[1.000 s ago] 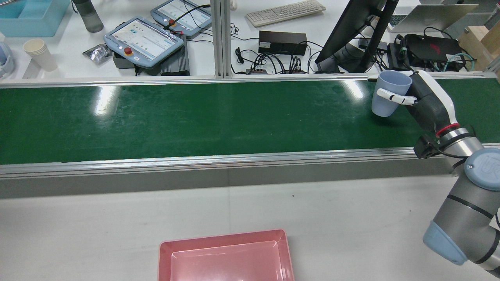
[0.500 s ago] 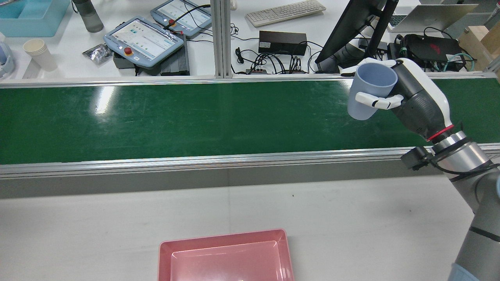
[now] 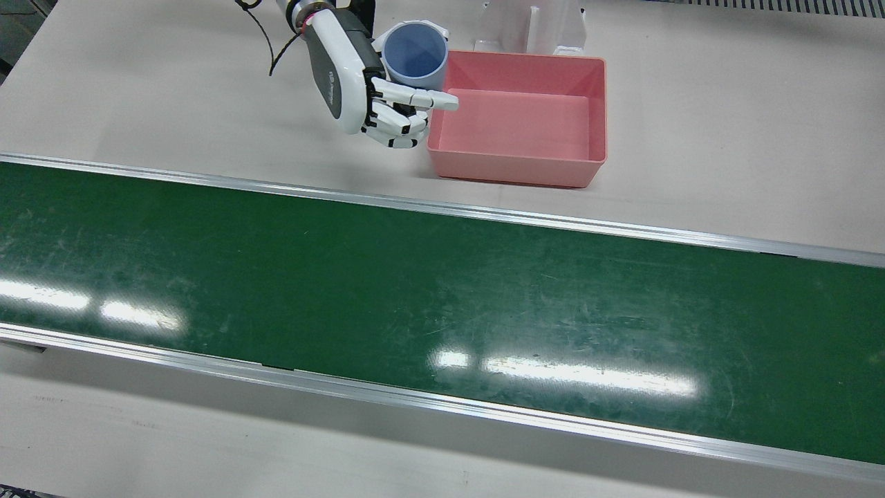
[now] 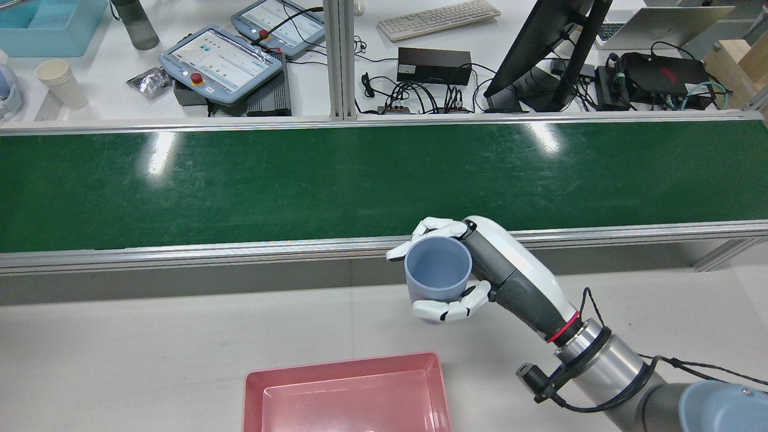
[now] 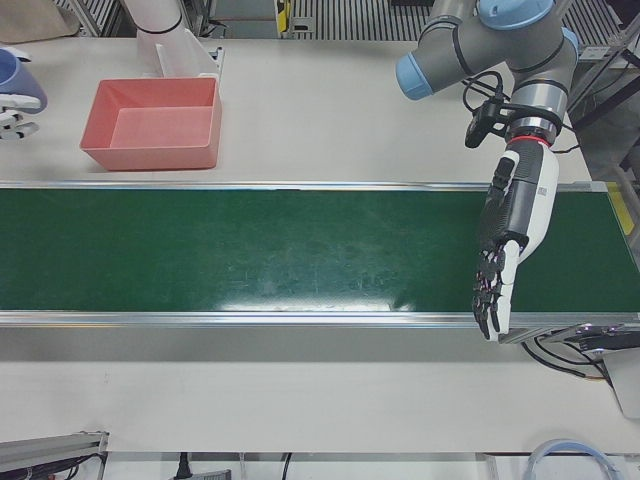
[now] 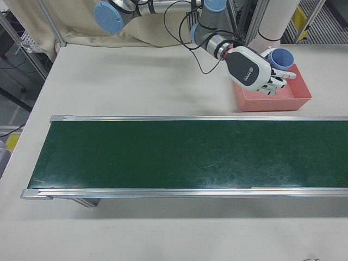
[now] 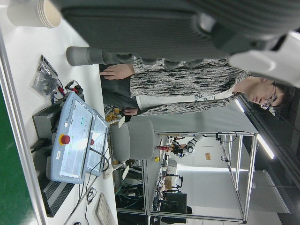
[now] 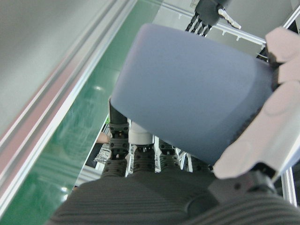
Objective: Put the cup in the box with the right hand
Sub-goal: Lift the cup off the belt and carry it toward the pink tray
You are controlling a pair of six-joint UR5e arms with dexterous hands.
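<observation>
My right hand [image 4: 501, 273] is shut on a light blue cup [image 4: 438, 273] and holds it upright above the white table, between the belt's near rail and the pink box [image 4: 342, 364]. In the front view the cup [image 3: 415, 54] hangs beside the left wall of the box [image 3: 511, 169], with the hand [image 3: 359, 83] wrapped round it. It also shows in the right-front view [image 6: 281, 56] and fills the right hand view [image 8: 187, 93]. The box looks empty. My left hand [image 5: 505, 250] is open, fingers straight, hanging over the far end of the belt.
The green conveyor belt [image 3: 415, 290] runs the full width of the table. A white bracket [image 3: 532, 24] stands right behind the box. Beyond the belt is a desk with teach pendants [image 4: 219, 60] and a monitor [image 4: 540, 54].
My right hand has carried the cup from above the far right of the belt, across it, towards the robot's side and left, and slightly higher near the pink box.
</observation>
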